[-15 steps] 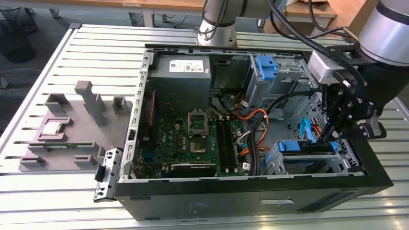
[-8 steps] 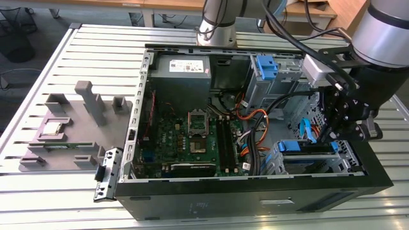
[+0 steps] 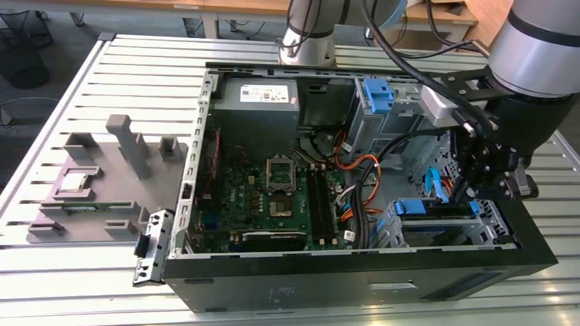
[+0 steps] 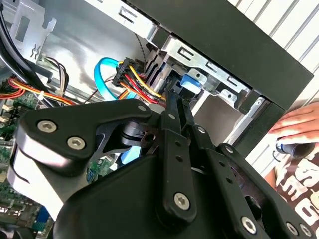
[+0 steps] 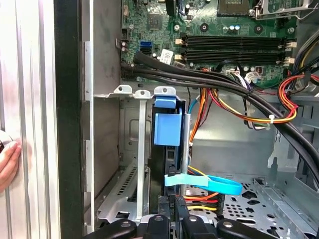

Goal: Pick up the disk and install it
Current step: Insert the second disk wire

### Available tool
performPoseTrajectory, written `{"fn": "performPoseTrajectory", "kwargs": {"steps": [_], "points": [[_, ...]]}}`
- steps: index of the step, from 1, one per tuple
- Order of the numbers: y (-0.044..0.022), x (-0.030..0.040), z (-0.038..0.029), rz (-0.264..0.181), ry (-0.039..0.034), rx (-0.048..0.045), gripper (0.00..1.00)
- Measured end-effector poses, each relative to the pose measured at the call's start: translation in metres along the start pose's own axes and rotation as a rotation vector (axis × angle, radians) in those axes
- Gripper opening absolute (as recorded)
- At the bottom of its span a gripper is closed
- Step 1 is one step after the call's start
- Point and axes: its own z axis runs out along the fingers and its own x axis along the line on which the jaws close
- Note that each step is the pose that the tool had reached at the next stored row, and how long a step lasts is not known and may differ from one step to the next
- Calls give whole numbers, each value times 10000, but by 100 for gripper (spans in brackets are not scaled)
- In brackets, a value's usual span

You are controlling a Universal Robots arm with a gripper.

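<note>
Open computer case (image 3: 363, 285) lies on its side on a slatted metal table (image 3: 109, 285); motherboard (image 3: 272, 197) faces up.

Arm reaches down into the case at the exterior view's right, over the drive cage (image 3: 444, 227).

Gripper (image 3: 485, 183) sits just above the cage. In both wrist views its black fingers (image 5: 174, 219) stand close together, nearly touching; what they pinch, if anything, I cannot tell.

The disk (image 5: 168, 130) stands on edge inside the drive cage slot, bright blue carrier end showing between the metal cage walls. In the exterior view the blue carrier (image 3: 435, 207) shows at the top of the cage, directly below the gripper. In the second wrist view a blue tab (image 4: 189, 79) shows just beyond the fingertips.

Light blue flat cable (image 5: 209, 183) loops across just beside the fingers. Bundle of red, yellow and orange wires (image 4: 137, 82) runs next to the slot.

A second blue bracket (image 3: 377, 95) sits in the far bay, well apart.

A person's hand (image 4: 304, 122) rests outside the case wall.

Grey foam fixture (image 3: 100, 183) lies on the table at the exterior view's left.
</note>
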Motion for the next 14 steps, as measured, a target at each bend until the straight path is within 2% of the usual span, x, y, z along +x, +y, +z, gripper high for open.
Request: {"fn": "performPoseTrajectory", "kwargs": {"steps": [8,12,14], "points": [[21,4,8,12,-15,79,17],[47,4,12,26,-27,227,17],[54,4,13,31,-43,262,17]]}}
